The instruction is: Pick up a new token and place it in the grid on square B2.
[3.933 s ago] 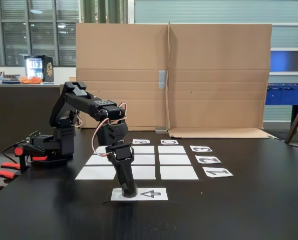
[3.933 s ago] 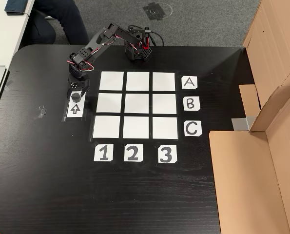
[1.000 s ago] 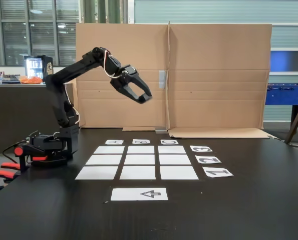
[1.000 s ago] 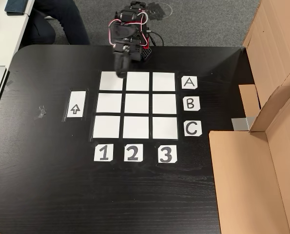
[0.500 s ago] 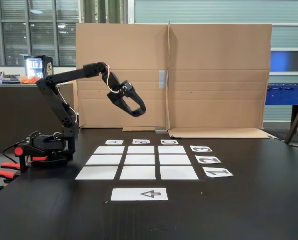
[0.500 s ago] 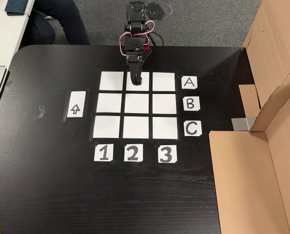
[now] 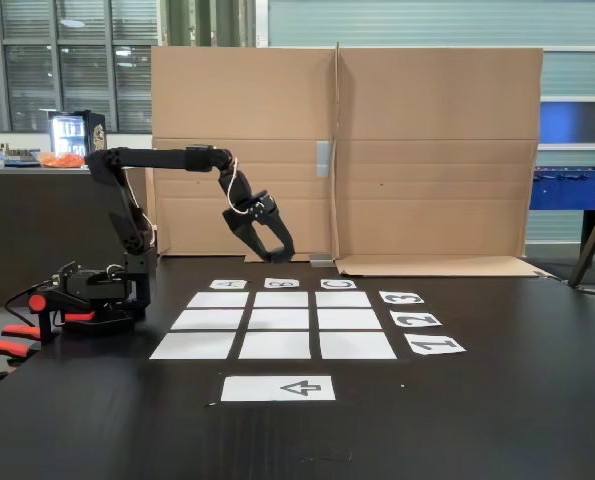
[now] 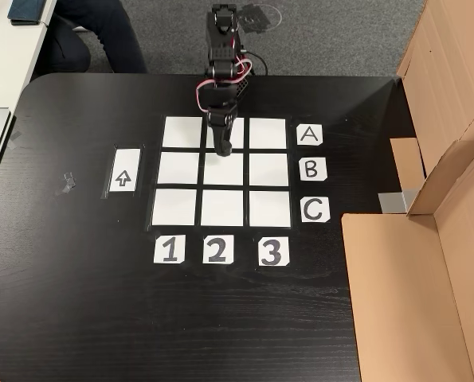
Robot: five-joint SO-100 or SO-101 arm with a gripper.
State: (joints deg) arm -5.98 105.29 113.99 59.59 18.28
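Nearest the side camera lay the arrow sheet, bare: the token that had sat on it 3.9 s earlier was gone. Beyond it, all nine squares of the grid were white and unoccupied, the centre square included.

The gripper, which a second ago was high and already out over the grid, had mostly just dropped over half a second. From above, the gripper overlapped the top edge of the centre square. From the side it hung well clear of the table.

The token itself could not be made out in either fixed view; black against black fingers. The fingers looked close together, but whether they were clamped on it I could not tell. Judgement: token likely carried; transport nearly done, with descent onto the centre square and release remaining.

Far side: cardboard screen.
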